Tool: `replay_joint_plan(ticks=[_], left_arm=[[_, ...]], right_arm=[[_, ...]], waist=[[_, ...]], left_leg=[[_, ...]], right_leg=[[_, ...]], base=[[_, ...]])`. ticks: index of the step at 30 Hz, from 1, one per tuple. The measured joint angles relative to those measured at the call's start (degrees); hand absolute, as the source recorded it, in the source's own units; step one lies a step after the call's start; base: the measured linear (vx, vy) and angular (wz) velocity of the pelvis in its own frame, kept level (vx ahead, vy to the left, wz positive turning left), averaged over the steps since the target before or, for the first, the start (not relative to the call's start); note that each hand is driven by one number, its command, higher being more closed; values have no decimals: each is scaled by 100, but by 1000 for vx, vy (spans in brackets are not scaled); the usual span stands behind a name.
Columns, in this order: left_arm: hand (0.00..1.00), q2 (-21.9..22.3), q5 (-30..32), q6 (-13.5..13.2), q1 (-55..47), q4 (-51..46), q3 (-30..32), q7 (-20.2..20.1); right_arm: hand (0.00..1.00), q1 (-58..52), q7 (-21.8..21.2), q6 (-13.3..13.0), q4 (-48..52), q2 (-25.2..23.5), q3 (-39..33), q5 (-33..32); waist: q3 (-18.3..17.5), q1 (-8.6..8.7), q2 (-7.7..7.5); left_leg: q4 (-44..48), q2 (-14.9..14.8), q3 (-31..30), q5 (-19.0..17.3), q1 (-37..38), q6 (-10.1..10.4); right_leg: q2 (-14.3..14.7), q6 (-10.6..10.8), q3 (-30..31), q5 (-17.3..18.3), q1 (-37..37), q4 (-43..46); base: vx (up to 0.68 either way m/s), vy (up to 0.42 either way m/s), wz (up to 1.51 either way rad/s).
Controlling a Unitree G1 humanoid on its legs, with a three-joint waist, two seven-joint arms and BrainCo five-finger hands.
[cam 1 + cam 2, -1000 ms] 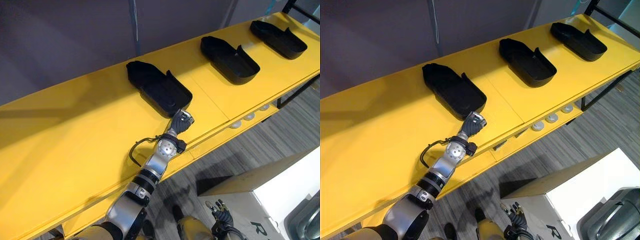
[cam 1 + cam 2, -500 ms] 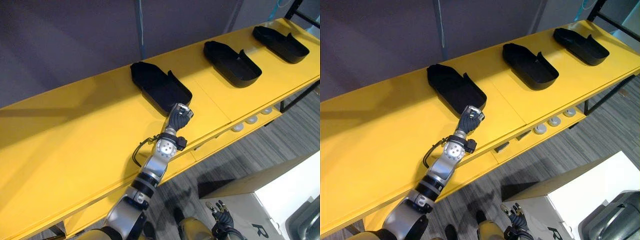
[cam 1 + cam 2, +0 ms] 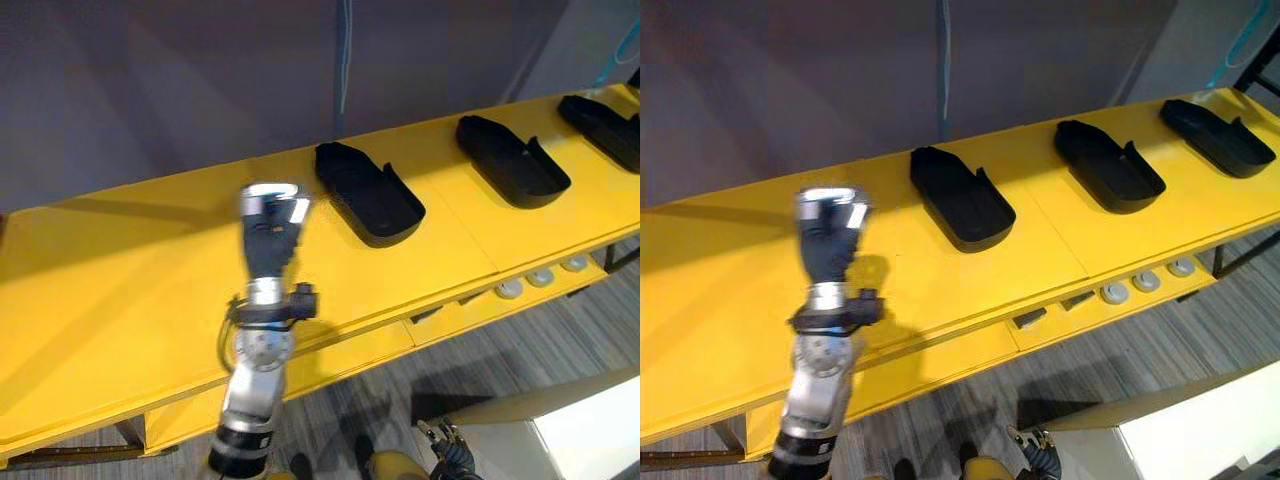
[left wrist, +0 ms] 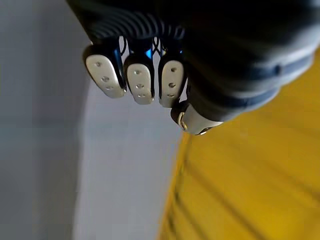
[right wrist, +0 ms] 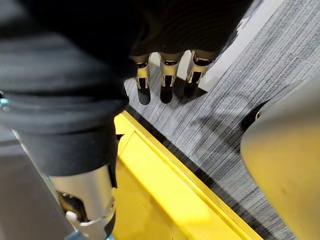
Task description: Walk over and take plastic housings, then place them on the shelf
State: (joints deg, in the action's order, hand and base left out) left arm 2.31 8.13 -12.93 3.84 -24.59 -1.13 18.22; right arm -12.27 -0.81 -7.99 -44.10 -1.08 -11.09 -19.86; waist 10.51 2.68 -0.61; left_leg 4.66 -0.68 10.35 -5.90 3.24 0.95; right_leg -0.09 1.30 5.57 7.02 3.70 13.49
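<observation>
Three black plastic housings lie in a row on the long yellow shelf (image 3: pixel 110 290): the nearest housing (image 3: pixel 370 192), a second housing (image 3: pixel 512 160) and a third housing (image 3: pixel 605 120) at the far right. My left hand (image 3: pixel 272 225) is raised above the shelf, left of the nearest housing and apart from it. Its fingers (image 4: pixel 135 80) are curled and hold nothing. My right hand (image 3: pixel 445 462) hangs low by the shelf's front, with its fingers (image 5: pixel 167 75) relaxed and empty over the grey floor.
A grey wall runs behind the shelf. A white box (image 3: pixel 1200 430) stands on the floor at the lower right. Round knobs (image 3: pixel 540 280) sit under the shelf's front edge. Bare yellow surface stretches left of the nearest housing.
The camera has shifted, so the housings sit further right. My left hand has come away from the near end of the nearest housing and risen up to its left, empty.
</observation>
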Motion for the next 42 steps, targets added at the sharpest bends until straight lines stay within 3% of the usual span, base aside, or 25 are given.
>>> replay_joint_plan(ticks=[3,7,9,12,14,15,20,24,25,27,29,31,36,42], left_arm=[[100,37,-51,-14,-884,-63,1035,220],[100,134,-687,-36,-1649,342,1876,366],[100,127,-844,-7,-1809,984,1998,383],[100,124,-1159,245,-1992,2184,2104,134],[100,128,-1143,161,-2050,2478,2209,-32],[0,135,-1123,94,-2056,2690,2326,-140],[0,131,-1140,-125,-1858,3985,2903,-455],[0,43,-1184,1,-1560,5288,3042,-645],[0,71,-1163,126,-1545,5473,3040,-636],[0,156,-1140,744,-1536,6668,2988,-632],[0,171,-1281,994,-1578,7283,2850,-615],[0,166,-1519,1005,-1623,7300,2962,-534],[0,216,-1593,964,-1685,7310,3008,-496],[0,212,-1463,958,-1673,7422,2948,-735]], right_arm=[[0,-21,-24,-4,-211,70,22,28],[0,-93,-40,-4,-213,111,138,119],[0,-89,-44,-4,-195,142,266,122],[0,-97,-36,-1,-164,133,328,125],[0,-116,-23,9,-143,108,330,182],[0,-123,-7,14,-125,114,328,245],[0,-129,56,50,18,132,307,242],[0,-76,86,50,31,111,310,242],[0,-57,90,50,30,112,309,241],[0,9,125,50,-71,110,307,242],[0,78,162,52,-223,67,251,242],[0,78,183,52,-287,5,199,242],[0,156,192,51,-399,15,88,241],[0,205,193,52,-446,14,74,248]], waist=[[-229,-115,17],[-398,-320,16],[-431,-373,5],[-494,-362,-43],[-565,-378,-78],[-634,-366,-28],[-801,-354,133],[-798,-347,141],[-797,-347,142],[-780,-328,114],[-731,-347,33],[-678,-383,-51],[-680,-358,17],[-693,-368,31]], left_leg=[[2,23,-228,0,3,0],[23,33,-381,-6,7,8],[32,40,-415,-21,6,24],[22,42,-413,-63,8,59],[20,42,-415,-67,7,53],[31,43,-425,-27,13,-5],[32,25,-405,-30,35,-5],[37,-130,-27,-16,26,-20],[33,-139,3,-16,27,-20],[-15,-170,103,-18,22,-18],[-33,-199,138,-16,27,-6],[-33,-230,125,-7,16,24],[-46,-227,107,-39,107,76],[-81,-200,47,-24,107,102]], right_leg=[[-53,-25,-194,88,-92,-3],[-91,-31,-377,120,-183,-46],[-111,-32,-449,120,-253,-80],[-122,-32,-480,121,-298,-101],[-125,-32,-502,121,-306,-110],[-141,-31,-503,119,-338,-131],[-145,-30,-538,115,-381,-197],[-115,-47,-580,102,-355,-231],[-108,-49,-560,99,-349,-240],[-68,-55,-473,94,-298,-267],[-36,-57,-468,93,-311,-296],[-2,-62,-494,89,-310,-306],[-18,-60,-597,91,-405,-320],[-38,-59,-643,91,-435,-396]], base=[[38,-5,41],[10,-6,25],[-31,-5,17],[-34,2,5],[4,-1,3],[12,1,8],[-8,-5,4],[-59,-41,4],[-10,-10,-20],[22,-1,-23],[65,-7,-8],[113,-40,3],[59,2,3],[-29,11,5]])
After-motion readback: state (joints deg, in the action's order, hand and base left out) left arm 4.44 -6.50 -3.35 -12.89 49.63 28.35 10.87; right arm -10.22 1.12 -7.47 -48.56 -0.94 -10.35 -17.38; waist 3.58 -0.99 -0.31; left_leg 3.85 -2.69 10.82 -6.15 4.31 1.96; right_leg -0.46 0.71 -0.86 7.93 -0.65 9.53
